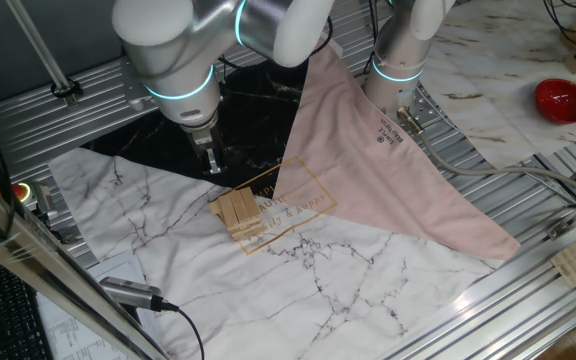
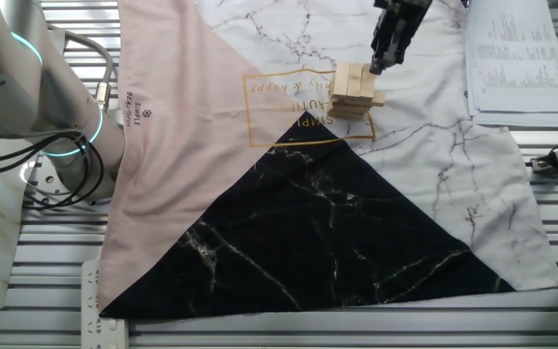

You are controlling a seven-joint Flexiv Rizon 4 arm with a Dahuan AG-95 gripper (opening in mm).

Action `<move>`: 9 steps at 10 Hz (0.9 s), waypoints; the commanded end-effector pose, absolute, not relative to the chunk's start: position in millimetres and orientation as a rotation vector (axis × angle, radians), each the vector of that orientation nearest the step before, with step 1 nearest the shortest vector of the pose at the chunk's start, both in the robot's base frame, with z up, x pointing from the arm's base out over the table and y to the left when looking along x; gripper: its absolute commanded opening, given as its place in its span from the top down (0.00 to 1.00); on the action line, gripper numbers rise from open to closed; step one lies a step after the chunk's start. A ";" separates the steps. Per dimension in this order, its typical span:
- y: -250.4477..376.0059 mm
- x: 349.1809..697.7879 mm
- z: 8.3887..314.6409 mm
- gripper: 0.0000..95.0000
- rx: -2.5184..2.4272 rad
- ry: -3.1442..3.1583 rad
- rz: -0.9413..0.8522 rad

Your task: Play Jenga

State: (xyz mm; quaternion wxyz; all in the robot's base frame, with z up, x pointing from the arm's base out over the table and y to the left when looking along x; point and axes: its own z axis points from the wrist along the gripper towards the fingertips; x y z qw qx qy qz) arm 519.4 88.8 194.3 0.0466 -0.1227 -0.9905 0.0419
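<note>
Gripper [image 1: 211, 160] is hovering just behind the Jenga stack [image 1: 239, 213], fingers looking nearly closed around nothing, though their exact state is uncertain. The stack is sitting on the marble-patterned cloth [image 1: 348, 280], beside the pink panel [image 1: 388, 170]. Its light, stiff, loosely resting blocks are probably asking for a gentle end-on push.

The gripper [image 1: 211, 160] hangs just beside the Jenga stack [image 1: 238, 212] on the marbled cloth [image 1: 318, 280].
</note>
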 end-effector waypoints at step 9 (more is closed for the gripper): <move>58.9 557.1 170.1 1.00 -0.329 -3.020 0.051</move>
